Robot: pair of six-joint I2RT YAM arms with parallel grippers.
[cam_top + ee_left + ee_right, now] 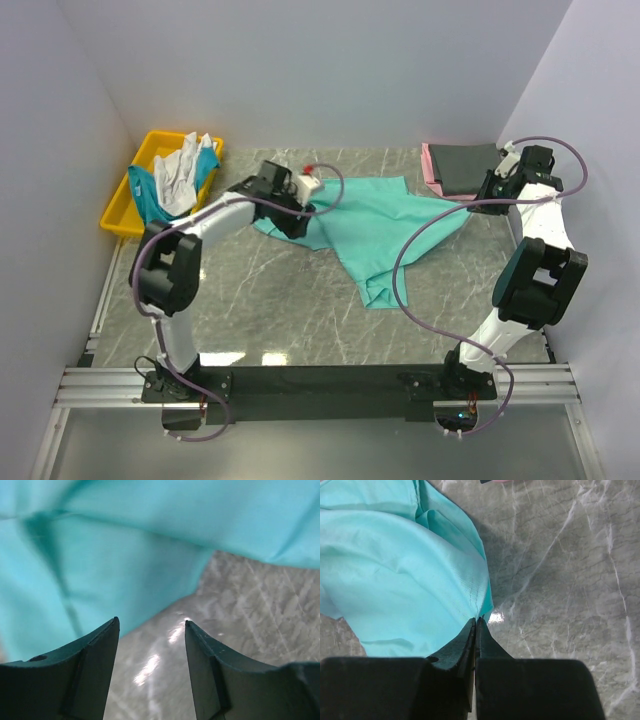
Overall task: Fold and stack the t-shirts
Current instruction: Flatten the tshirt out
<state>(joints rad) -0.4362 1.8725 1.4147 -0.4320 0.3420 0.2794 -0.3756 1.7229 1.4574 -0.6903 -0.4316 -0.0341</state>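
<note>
A sea-green t-shirt [375, 230] lies crumpled and partly spread on the marble table's middle. My left gripper [297, 218] hovers at the shirt's left edge. In the left wrist view it [151, 622] is open, with bare table between the fingers and the green cloth [100, 570] just beyond their tips. My right gripper [480, 198] is at the shirt's right corner. In the right wrist view it [478, 620] is shut on the edge of the green cloth [400, 580]. A folded dark grey shirt [468, 165] rests on a pink one [430, 165] at the back right.
A yellow bin [128, 205] at the back left holds a white shirt [180, 170] and a teal one [148, 195]. White walls close in the table on three sides. Both arms' cables loop over the table.
</note>
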